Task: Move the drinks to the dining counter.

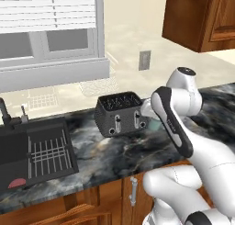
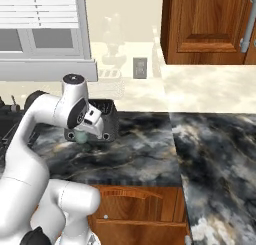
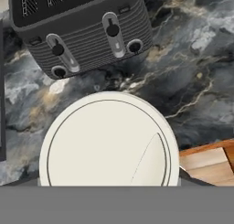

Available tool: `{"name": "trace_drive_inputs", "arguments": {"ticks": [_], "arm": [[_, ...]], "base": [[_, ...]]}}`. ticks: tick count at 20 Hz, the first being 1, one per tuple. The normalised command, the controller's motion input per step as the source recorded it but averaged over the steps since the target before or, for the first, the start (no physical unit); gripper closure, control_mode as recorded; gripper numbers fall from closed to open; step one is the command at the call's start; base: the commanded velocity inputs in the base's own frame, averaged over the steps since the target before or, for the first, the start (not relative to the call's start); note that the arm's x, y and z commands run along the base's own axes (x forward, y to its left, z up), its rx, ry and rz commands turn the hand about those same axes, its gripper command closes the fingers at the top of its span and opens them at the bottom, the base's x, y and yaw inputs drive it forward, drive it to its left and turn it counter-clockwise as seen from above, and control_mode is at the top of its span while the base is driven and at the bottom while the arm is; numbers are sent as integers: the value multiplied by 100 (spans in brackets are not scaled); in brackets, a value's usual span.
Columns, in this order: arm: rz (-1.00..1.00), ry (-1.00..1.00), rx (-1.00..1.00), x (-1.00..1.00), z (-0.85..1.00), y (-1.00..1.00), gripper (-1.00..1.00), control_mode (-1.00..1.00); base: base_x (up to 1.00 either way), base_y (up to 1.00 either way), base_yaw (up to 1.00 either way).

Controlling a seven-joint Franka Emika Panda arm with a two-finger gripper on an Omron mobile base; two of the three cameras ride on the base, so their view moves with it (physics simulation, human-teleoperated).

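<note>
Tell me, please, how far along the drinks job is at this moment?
Nothing looks delivered yet. In hand: the gripper is lowered over a pale green cup, whose white lid sits directly below the hand camera, in front of the toaster on the sink-side counter. Whether the jaws have closed on it cannot be told. Left: carrying this cup to the dining counter, then any other drinks.

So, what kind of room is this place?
Most likely a home kitchen: a black sink set in a marble counter, a dark grey toaster on it, and wooden cabinets above.
</note>
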Motion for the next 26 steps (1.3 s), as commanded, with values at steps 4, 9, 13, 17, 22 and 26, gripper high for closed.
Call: {"name": "trace_drive_inputs", "arguments": {"ticks": [4,9,13,17,22,26], "arm": [[-30,0,0,-13,15,-6,100,-100],[0,0,0,0,0,0,100,100],[0,0,0,0,0,0,100,100],[0,0,0,0,0,0,100,100],[0,0,0,0,0,0,100,100],[0,0,0,0,0,0,100,100]], "base": [[0,0,0],[0,-48,-49],[0,-85,-62],[1,-37,-87],[0,-1,-96],[0,-6,-94]]}}
